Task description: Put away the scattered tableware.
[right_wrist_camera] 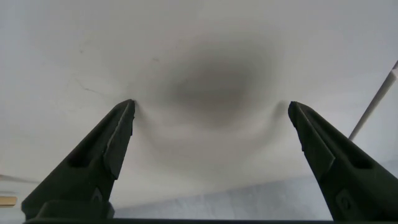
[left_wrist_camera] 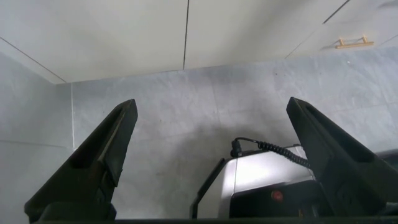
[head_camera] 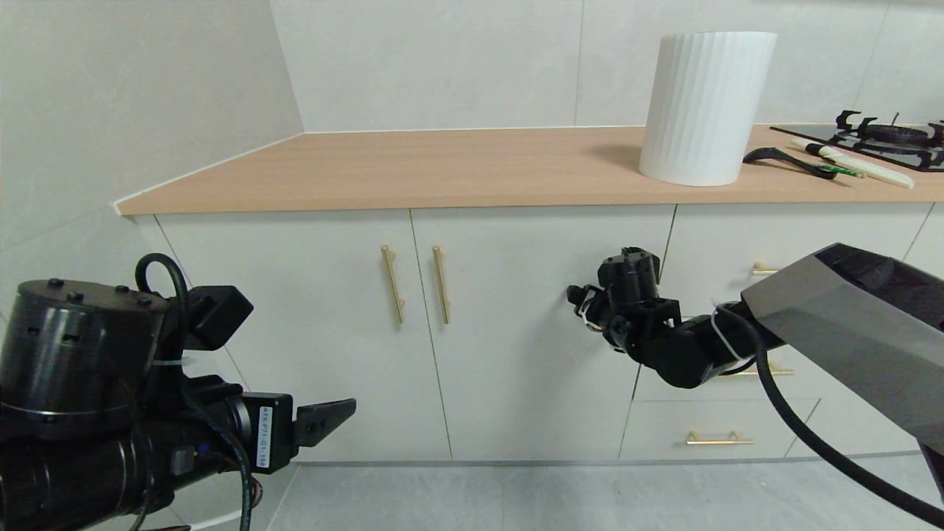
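Two grippers hang low in front of the cabinets, well below the tableware, and both are released with nothing between the fingers. Nearest, the left gripper (left_wrist_camera: 211, 106) points down over the grey tiled floor (left_wrist_camera: 161, 99), spread wide. Farther in, the right gripper (right_wrist_camera: 210, 104) faces a white cabinet door (head_camera: 538, 332), likewise spread, with its tips close to the panel; whether they touch it I cannot tell. Beyond and above, the wooden table (head_camera: 413, 169) carries the task's things toward its right end. A tall white ribbed container (head_camera: 700, 103) stands there, and just beside it on the right a black utensil (head_camera: 782, 157) lies flat. Next comes a cream-handled utensil (head_camera: 866, 168) with a small green item (head_camera: 837, 171) against it, all near the gas hob (head_camera: 889, 136). The utensils look slim, stiff and light, probably smooth plastic, so they may skid or pivot when pinched. Because they lie flat on the table, the likeliest hold is across the narrow handle near its middle, fingers coming straight down on either side. The container seems the natural place for them; being tall, it could tip if knocked near the rim, so anything going in should be lowered from above. Its material is not clear from here.
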Motion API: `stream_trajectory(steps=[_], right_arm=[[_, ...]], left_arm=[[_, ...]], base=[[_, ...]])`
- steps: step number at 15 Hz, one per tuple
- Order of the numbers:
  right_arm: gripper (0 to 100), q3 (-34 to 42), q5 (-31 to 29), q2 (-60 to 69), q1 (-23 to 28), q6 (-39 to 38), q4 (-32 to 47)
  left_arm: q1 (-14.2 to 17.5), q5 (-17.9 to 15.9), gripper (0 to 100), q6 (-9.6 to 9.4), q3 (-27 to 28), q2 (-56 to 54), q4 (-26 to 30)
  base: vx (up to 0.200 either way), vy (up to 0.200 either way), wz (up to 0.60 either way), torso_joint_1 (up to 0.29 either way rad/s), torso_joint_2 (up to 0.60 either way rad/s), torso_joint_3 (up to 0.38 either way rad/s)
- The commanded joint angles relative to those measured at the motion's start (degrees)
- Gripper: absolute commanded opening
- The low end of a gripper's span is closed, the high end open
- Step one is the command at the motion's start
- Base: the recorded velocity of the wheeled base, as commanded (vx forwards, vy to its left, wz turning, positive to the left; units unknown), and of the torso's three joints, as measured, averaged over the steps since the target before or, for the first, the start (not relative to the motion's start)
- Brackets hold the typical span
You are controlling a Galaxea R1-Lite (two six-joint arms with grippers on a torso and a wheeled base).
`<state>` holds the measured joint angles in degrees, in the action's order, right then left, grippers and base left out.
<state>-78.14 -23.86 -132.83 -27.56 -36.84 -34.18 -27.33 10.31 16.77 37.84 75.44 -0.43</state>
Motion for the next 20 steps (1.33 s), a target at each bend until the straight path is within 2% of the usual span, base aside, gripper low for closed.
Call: stream_trajectory(steps=[1,5,8,9,10,11,13,14,15,16,18,19,20], right_arm=[[100,0.01,0.04,0.03,-0.03,0.01,0.08],[100,0.71,0.39,1.17,0.05,0.01,0.34],[100,6.77,5.05,6.71,-0.47,0.1,0.7],[100,16.0,13.31,13.56,-1.27,0.89,0.7],[100,22.24,20.61,18.83,-1.27,4.85,0.7],[100,25.76,23.59,22.17,-1.27,7.84,0.26],[100,30.15,22.54,26.92,-1.18,10.03,0.08],[100,33.93,19.29,33.16,0.14,11.26,-0.01],[100,37.62,17.79,37.29,1.46,11.26,-0.01],[100,42.19,17.44,42.21,3.57,11.35,-0.01],[100,49.58,17.35,53.29,6.64,11.44,-0.01],[100,52.57,17.35,59.35,7.88,11.53,-0.01],[100,54.24,17.27,64.1,8.58,11.97,-0.01]], left_arm=[[0.09,0.06,100,0.01,-0.05,-0.11,-0.01],[0.0,-0.03,100,0.01,-0.05,-0.11,-0.01],[0.0,0.06,100,0.01,-0.05,-0.38,-0.01],[0.09,-0.03,100,0.01,-0.22,-0.55,-0.1],[0.17,0.06,100,0.01,-0.22,-1.17,-0.1],[0.17,-0.12,100,0.01,-0.31,-2.13,-0.1],[0.26,-0.03,100,-0.08,-0.31,-4.95,-0.01],[0.96,-0.12,100,-0.16,-0.75,-10.31,-0.01],[1.4,-0.21,100,-0.78,-1.54,-14.0,-0.01],[1.93,-0.38,100,-2.54,-3.39,-17.78,0.08],[4.04,-0.21,100,-7.28,-8.22,-24.55,0.08],[5.27,-0.21,100,-8.07,-10.24,-28.5,0.16],[5.62,-0.21,100,-8.07,-11.38,-31.4,0.34]], base=[[0.0,0.0,0.0,0.0,0.0,0.0],[0.0,0.0,0.0,0.0,0.0,0.0],[0.0,0.0,0.0,0.0,0.0,0.0],[0.0,0.0,0.0,0.0,0.0,0.0],[0.0,0.0,0.0,0.0,0.0,0.0],[0.0,0.0,0.0,0.0,0.0,0.0],[0.0,0.0,0.0,0.0,0.0,0.0],[0.0,0.0,0.0,0.0,0.0,0.0],[0.0,0.0,0.0,0.0,0.0,0.0],[0.0,0.0,0.0,0.0,0.0,0.0],[0.0,0.0,0.0,0.0,0.0,0.0],[0.0,0.0,0.0,0.0,0.0,0.0],[0.0,0.0,0.0,0.0,0.0,0.0]])
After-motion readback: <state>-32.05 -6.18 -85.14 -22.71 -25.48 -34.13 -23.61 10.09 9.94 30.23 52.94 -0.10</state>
